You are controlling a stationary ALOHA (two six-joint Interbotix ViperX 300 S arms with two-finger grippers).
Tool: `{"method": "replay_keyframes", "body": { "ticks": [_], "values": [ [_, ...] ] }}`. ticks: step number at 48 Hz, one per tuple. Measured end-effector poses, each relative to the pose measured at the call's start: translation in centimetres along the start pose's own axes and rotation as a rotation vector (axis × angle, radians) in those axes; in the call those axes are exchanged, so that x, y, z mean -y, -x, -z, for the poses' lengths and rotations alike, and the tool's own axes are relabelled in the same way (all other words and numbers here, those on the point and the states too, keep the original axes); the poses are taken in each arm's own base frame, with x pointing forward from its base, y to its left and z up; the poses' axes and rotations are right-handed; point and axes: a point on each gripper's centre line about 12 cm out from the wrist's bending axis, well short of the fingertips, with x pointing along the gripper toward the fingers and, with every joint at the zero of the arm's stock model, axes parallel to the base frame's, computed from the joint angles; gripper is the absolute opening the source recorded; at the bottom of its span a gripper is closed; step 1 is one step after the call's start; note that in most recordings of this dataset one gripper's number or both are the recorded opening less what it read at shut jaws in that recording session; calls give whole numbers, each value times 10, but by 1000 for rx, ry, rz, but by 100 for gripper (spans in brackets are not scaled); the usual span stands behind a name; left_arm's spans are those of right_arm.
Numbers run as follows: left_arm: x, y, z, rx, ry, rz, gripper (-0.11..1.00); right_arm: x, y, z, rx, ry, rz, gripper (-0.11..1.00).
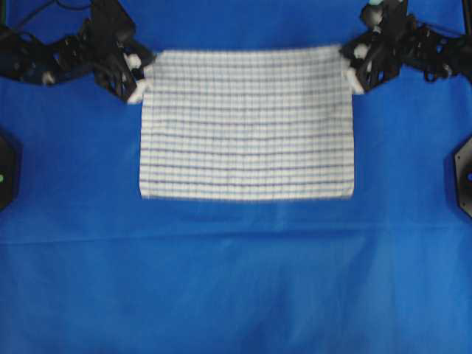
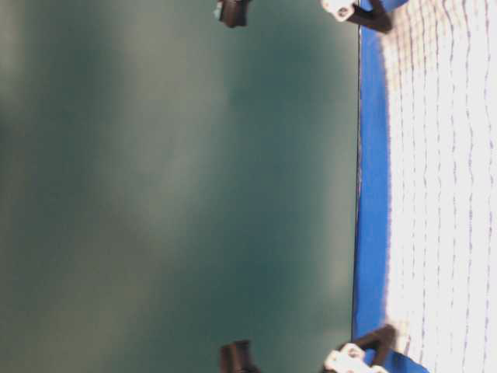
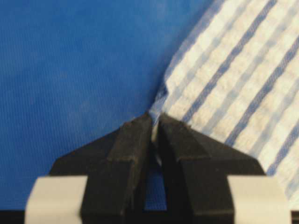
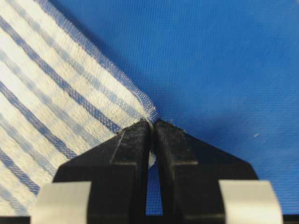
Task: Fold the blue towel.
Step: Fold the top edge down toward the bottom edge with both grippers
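Observation:
The blue towel [image 1: 247,124], white with fine blue check stripes, lies flat and spread out on the table's far half. My left gripper [image 1: 140,74] is shut on its far left corner; in the left wrist view the black jaws [image 3: 155,120] pinch the towel's [image 3: 233,79] corner between them. At the far right corner, my right gripper [image 1: 352,68] is also shut on the cloth, and the right wrist view shows the jaws of that gripper [image 4: 152,124] closed on the hemmed tip of the towel [image 4: 60,98]. The table-level view shows the towel's striped face.
A plain solid-blue sheet [image 1: 236,273] covers the whole table. Black arm bases [image 1: 6,169] [image 1: 463,173] sit at the left and right edges. A green backdrop [image 2: 178,186] lies past the table's edge in the table-level view.

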Motion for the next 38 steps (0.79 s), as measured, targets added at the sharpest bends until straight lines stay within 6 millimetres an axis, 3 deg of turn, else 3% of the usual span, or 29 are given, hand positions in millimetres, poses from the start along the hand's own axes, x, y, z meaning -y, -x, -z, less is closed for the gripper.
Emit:
{"method": "replay_keyframes", "body": {
  "ticks": [13,27,38],
  "values": [
    [-1,23,-25,72,-9,-2,3,-1,23,-22,72,1,-1,5],
    [8,28,-16,22,-29,22,3,-4,30,-18,63,4,-10,5],
    [31,48,0,-19,-81,87,3,-33,43,-1,25,59,-85,5]
  ]
}}
